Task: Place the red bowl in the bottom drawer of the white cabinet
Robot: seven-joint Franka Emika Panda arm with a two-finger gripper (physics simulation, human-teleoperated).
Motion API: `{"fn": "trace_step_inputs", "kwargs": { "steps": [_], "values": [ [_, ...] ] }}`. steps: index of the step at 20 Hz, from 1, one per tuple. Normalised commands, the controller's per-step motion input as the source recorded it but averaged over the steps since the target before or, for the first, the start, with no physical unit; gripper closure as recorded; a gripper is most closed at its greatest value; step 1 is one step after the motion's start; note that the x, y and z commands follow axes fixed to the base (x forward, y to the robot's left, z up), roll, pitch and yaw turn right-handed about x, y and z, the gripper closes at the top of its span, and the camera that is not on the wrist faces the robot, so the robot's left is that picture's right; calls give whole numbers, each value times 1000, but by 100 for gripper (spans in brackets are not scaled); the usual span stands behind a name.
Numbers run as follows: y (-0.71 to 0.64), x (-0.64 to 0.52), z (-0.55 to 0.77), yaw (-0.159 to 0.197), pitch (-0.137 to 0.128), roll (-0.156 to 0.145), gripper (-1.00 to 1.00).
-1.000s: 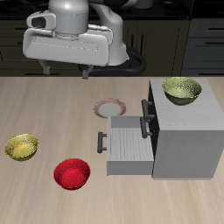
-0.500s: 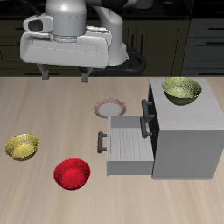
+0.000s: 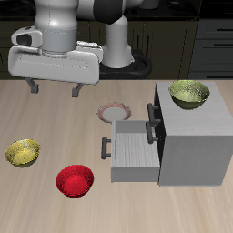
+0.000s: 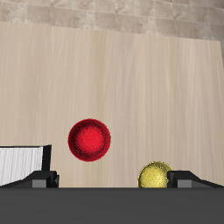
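Observation:
The red bowl [image 3: 75,180] sits upright on the table well back from the front edge, beside the pulled-out bottom drawer [image 3: 135,153] of the white cabinet [image 3: 196,136]. The drawer is open and shows nothing inside it. My gripper [image 3: 55,89] hangs high above the table, farther back than the red bowl, open and empty. In the wrist view the red bowl [image 4: 90,141] lies well below my gripper [image 4: 114,182], between the two fingertips, and a corner of the drawer [image 4: 22,164] shows.
A yellow-green bowl [image 3: 23,152] sits on the table beside the red bowl and also shows in the wrist view [image 4: 156,176]. Another yellow-green bowl [image 3: 188,93] stands on the cabinet top. A white plate with a reddish rim [image 3: 114,112] lies behind the drawer.
My gripper has moved sideways away from the cabinet, toward the yellow-green bowl's side, and a little lower. The bowls, drawer and plate have not moved.

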Motion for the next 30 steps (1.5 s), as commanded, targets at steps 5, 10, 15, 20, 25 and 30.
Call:
{"fn": "trace_step_inputs", "kwargs": {
  "steps": [5, 10, 15, 20, 25, 30],
  "values": [
    [-231, 9, -275, -15, 11, -20, -100],
    [-3, 58, -252, -7, 6, 27, -100],
    [85, 87, -217, -8, -7, 27, -100],
    [-18, 82, -313, -21, 34, 0, -100],
    [28, 67, -444, 1, 52, 15, -100],
    [121, 26, -268, -9, 40, 38, -100]
  ]
}}
